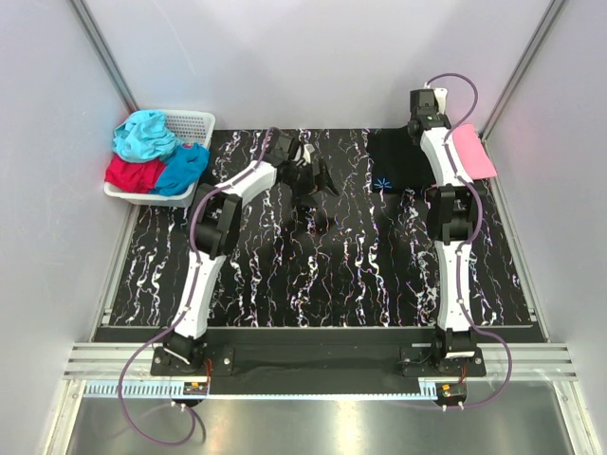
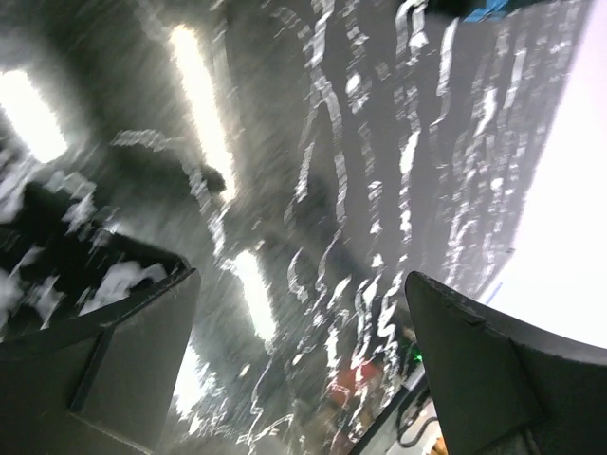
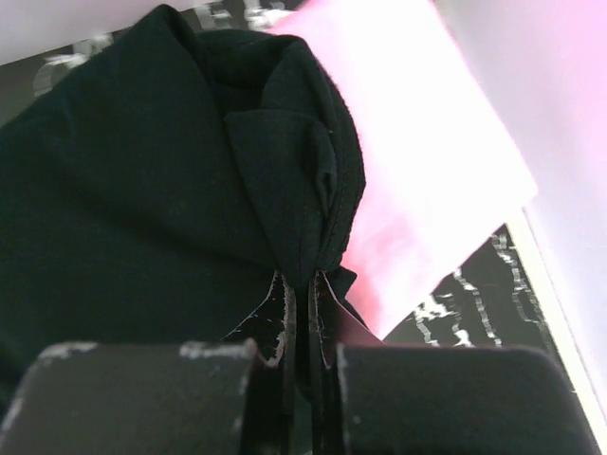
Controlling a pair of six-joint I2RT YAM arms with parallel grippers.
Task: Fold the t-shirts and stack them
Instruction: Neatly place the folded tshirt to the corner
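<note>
My right tool (image 3: 302,318) is clamped on a fold of the black shirt (image 3: 142,190) at the far right of the desk (image 1: 360,275), with the pink shirt (image 3: 427,161) touching beside it. The black cloth spreads left toward my left tool (image 2: 296,284), which is wide and empty over mid-desk, where I judge there is room to fold.

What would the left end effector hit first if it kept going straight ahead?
Probably the black, white-veined marbled tabletop: the open left end effector holds nothing, and its blurred wrist view shows only that surface ahead, so depth is uncertain.
</note>
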